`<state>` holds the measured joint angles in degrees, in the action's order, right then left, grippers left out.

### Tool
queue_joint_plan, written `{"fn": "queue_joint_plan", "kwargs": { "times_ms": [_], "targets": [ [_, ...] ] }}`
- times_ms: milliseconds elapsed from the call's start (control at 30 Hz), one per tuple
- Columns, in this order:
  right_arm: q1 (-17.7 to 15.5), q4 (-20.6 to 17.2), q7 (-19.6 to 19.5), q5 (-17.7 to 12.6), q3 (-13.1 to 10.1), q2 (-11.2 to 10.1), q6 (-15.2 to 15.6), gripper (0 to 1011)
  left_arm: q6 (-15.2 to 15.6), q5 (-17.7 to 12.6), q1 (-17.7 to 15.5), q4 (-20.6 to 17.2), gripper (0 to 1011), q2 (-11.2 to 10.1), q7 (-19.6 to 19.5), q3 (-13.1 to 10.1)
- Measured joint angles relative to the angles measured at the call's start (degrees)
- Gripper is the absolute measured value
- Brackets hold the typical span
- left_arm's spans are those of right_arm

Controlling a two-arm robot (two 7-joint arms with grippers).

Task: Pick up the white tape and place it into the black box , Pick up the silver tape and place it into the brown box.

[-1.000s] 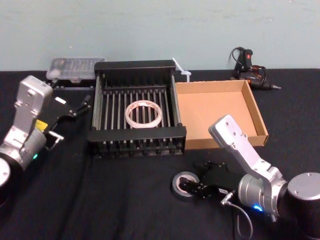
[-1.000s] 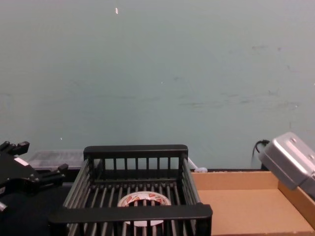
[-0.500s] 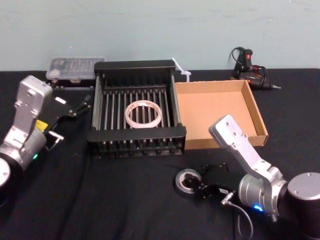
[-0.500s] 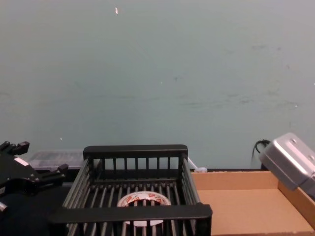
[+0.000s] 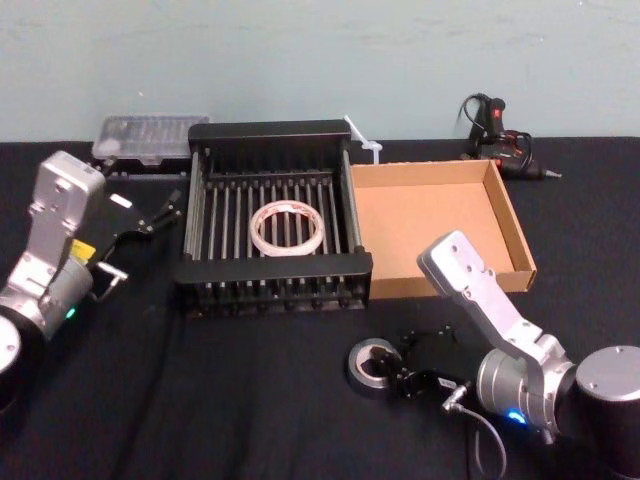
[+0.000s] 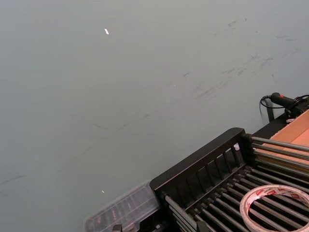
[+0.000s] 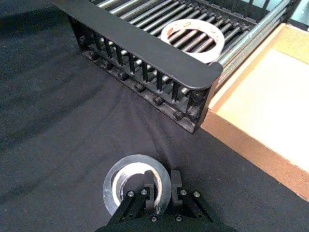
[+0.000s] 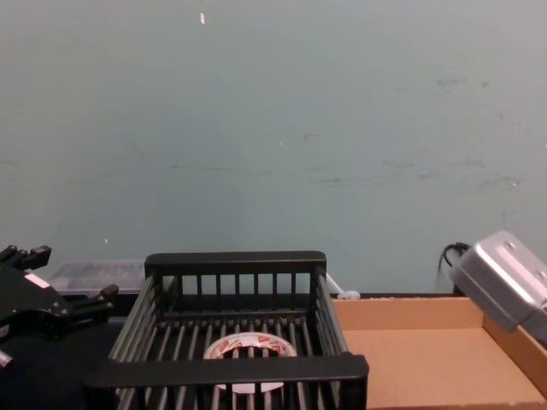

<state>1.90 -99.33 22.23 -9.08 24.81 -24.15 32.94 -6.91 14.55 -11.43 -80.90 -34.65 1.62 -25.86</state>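
The silver tape (image 5: 371, 365) lies flat on the black surface (image 5: 250, 400), in front of the black box (image 5: 272, 268) and the brown box (image 5: 520, 245) and apart from both. The right gripper (image 7: 161, 189) is down at the roll's near side, its two fingers (image 7: 175, 181) straddling the wall of the ring, one inside the pale core and one outside against the grey rim; they stand narrowly apart with the tape wall between them, clamped on it as far as the right wrist view shows, and the roll rests on the cloth. The white tape (image 5: 287, 227) lies flat on the slatted floor of the black box, about its middle. The brown box stands just beside the black box on its right, their walls touching. The left gripper (image 5: 150, 218) hangs to the left of the black box, near its left rim, with its fingers spread and nothing between them
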Motion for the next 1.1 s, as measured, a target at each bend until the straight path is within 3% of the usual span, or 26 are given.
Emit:
{"fn": "queue_joint_plan", "kwargs": {
  "times_ms": [1100],
  "targets": [
    [-2.63,-3.17,1.59,-1.12,-0.25,-2.48,-6.91,201,0.00,0.00,0.00,0.00,1001,0.00,0.00,0.00]
  ]
}}
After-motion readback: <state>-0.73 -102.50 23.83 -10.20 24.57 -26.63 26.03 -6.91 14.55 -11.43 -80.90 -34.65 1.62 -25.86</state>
